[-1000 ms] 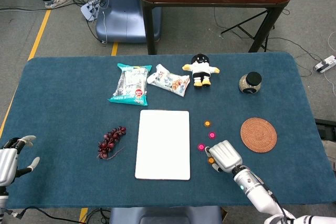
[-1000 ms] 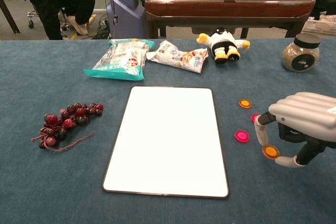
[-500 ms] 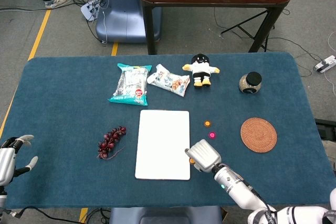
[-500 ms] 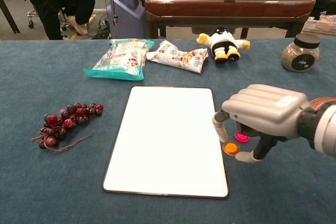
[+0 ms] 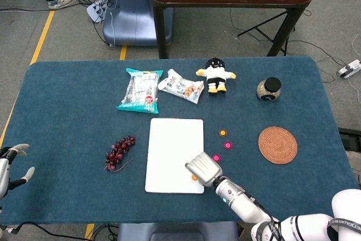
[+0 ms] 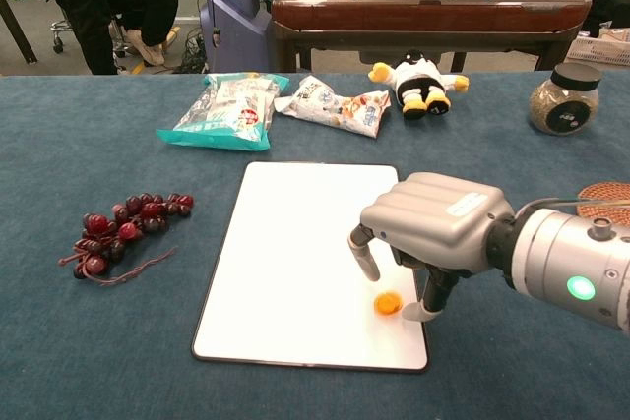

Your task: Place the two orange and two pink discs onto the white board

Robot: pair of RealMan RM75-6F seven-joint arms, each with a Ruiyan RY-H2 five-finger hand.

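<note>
the right hand sits over the near right corner of the white board, fingers curled down. one orange disc is on the board, between a finger and the thumb. i cannot tell if the hand pinches it or has let go. in the head view the same disc shows just beside the hand.

the disc lies close to the board's right edge (not much room there). if the hand lifts with a finger touching the disc, i think it could flick it back off onto the blue table.

three more discs wait on the cloth to the right: a pink disc just beside the board, another pink disc, and the second orange disc. the chest view hides them behind the hand. the nearest pink one is so close that a swing of the arm could knock it away.

the left hand is at the far left edge, fingers apart, holding nothing.
</note>
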